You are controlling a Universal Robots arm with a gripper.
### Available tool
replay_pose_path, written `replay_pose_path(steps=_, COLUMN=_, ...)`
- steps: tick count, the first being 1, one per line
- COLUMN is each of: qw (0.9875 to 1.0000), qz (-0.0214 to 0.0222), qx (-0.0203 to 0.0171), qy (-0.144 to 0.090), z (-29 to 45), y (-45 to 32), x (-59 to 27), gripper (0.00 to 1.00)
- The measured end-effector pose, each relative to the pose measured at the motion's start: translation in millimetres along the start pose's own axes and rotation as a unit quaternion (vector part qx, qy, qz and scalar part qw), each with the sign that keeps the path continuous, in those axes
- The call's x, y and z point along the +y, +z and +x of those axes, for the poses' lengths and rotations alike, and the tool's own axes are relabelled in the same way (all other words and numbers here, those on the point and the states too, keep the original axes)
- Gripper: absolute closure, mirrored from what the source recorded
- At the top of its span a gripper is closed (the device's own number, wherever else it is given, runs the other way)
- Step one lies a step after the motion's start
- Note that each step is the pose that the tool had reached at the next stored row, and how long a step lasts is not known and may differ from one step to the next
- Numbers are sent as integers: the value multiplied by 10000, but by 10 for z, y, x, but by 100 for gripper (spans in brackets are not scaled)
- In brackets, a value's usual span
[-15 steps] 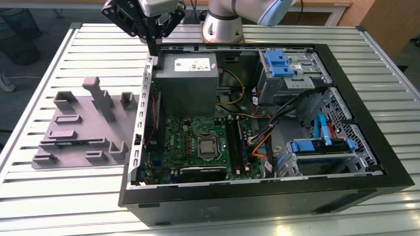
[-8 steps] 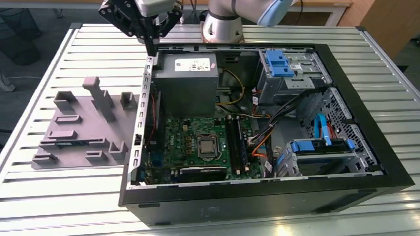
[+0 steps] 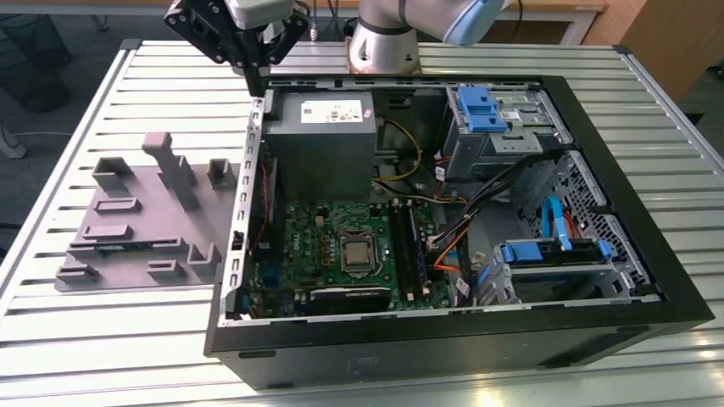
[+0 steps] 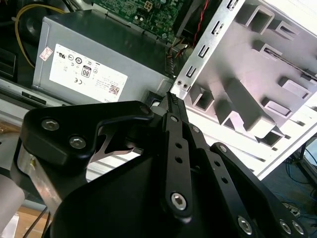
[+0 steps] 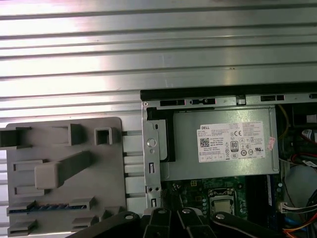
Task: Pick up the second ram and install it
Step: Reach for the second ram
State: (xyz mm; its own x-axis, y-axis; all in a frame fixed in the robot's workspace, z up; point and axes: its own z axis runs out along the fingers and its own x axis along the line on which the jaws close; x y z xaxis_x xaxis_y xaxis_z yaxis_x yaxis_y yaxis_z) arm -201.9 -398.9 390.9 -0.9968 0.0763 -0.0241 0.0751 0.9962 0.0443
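The tool [image 3: 258, 85] hangs above the rear corner of the open computer case [image 3: 453, 339], at the case's edge on the exterior view's left. In the second wrist view its fingers [image 4: 174, 144] run together to one narrow tip, and nothing shows between them, so it is drawn closed and carries nothing.

The second ram [image 5: 39, 207] is outside the case. In the first wrist view it shows as a thin blue strip lying flat in a slot of the grey holder tray [image 5: 64, 144], near the tray's lower edge. The tray rests on the slatted metal surface [image 3: 114, 85], just beside the case on the exterior view's left, and its raised blocks stand upright. The tool is well apart from the ram, nearer to the case's rear corner than to the ram's slot.

Inside the case, the grey power supply [image 3: 322, 140] with its pale label sits against the rear wall, directly below the tool. The green motherboard [image 3: 328, 246] lies on the case floor past it, with the processor socket [image 3: 356, 252] near its middle. The long black memory slots [image 3: 408, 246] run beside the socket, on the side away from the tray. Whether a stick already sits in any of them cannot be told.
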Motion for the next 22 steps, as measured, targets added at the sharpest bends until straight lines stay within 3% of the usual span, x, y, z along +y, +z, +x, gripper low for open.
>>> replay_pose_path(steps=22, qw=10000, qz=0, qx=0, qy=0, z=159, y=-4, x=-12, gripper=89)
